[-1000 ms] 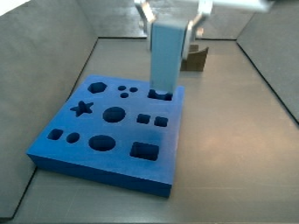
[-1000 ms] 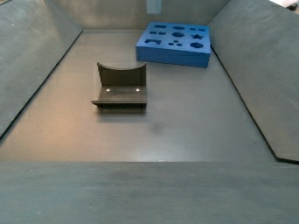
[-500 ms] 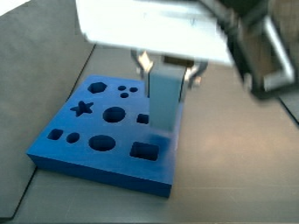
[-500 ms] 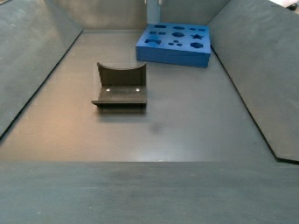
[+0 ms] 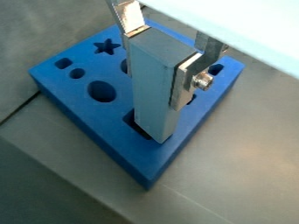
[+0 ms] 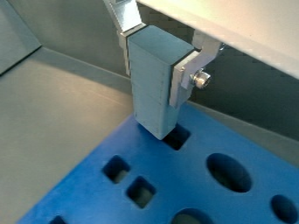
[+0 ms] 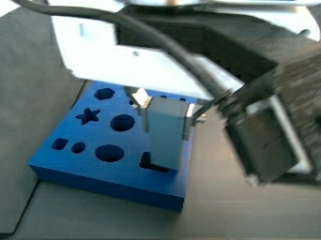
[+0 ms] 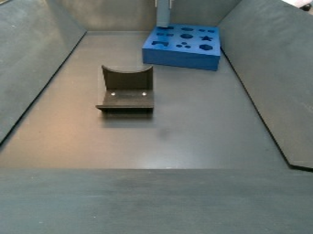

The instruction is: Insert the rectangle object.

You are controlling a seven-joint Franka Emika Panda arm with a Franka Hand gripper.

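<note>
In a side view the dark olive-brown U-notched block (image 8: 126, 90) sits on the grey floor (image 8: 159, 137) to the left, well apart from the blue board (image 8: 184, 46) at the far end. Above the board's far-left part a narrow pale upright strip, the rectangle object (image 8: 162, 12), runs out of the top of that view. In both wrist views the gripper (image 5: 163, 54) is clamped on the rectangle object (image 5: 155, 83), one silver finger (image 5: 126, 17) flat against its far face and another finger (image 5: 194, 72) pressed on its near side, with a screw head showing. The block stands upright, its lower end at the mouth of a square hole (image 6: 176, 137) of the board (image 6: 140, 188); how deep it sits I cannot tell. Star and round holes lie to the left of it on the board (image 7: 88, 150) in the other side view, where the block (image 7: 164, 136) rises near the board's right edge under the blurred arm
</note>
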